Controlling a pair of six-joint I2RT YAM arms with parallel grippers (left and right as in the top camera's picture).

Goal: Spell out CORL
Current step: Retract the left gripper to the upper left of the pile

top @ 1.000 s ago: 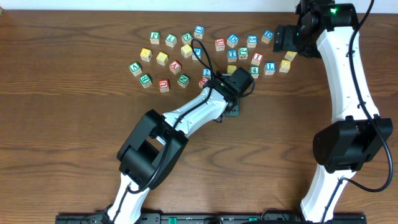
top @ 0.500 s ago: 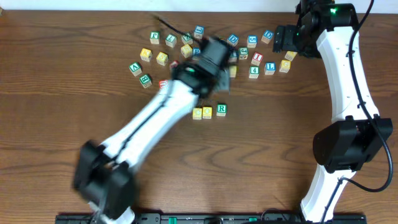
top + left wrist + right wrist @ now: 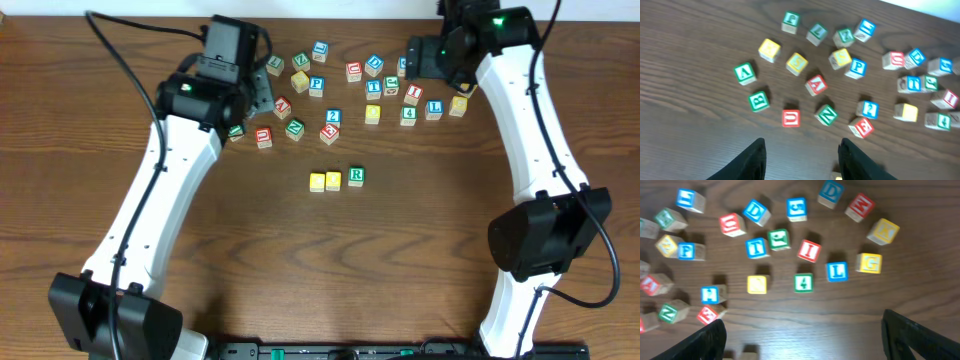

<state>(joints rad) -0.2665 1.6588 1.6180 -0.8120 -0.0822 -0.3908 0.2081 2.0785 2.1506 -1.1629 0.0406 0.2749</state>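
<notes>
Wood-grain table [image 3: 420, 230] carries everything. Near its middle three blocks stand in a row: a first yellow block [image 3: 318, 181], a second yellow block [image 3: 333, 180] touching it, then, after a small gap, a green R block [image 3: 356, 177] at the 3 o'clock end. From where I stand the letters on the two yellow ones are too small to read.

All the other blocks lie scattered toward 12 o'clock from the row. Among them is the blue L block [image 3: 837, 271], at roughly 1 o'clock from the row and well apart from it. A green 4 block [image 3: 803, 283] sits just beside it at its 9 o'clock, and a yellow G block [image 3: 869, 263] sits at its 3 o'clock.

The left gripper [image 3: 802, 160] hangs over the scatter's left part, about 11 o'clock from the row. Its fingers are apart with nothing between them, and a red U block [image 3: 791, 118] lies on the table near them. The right gripper [image 3: 810, 337] hovers over the scatter's right part, fingers spread wide and empty.
</notes>
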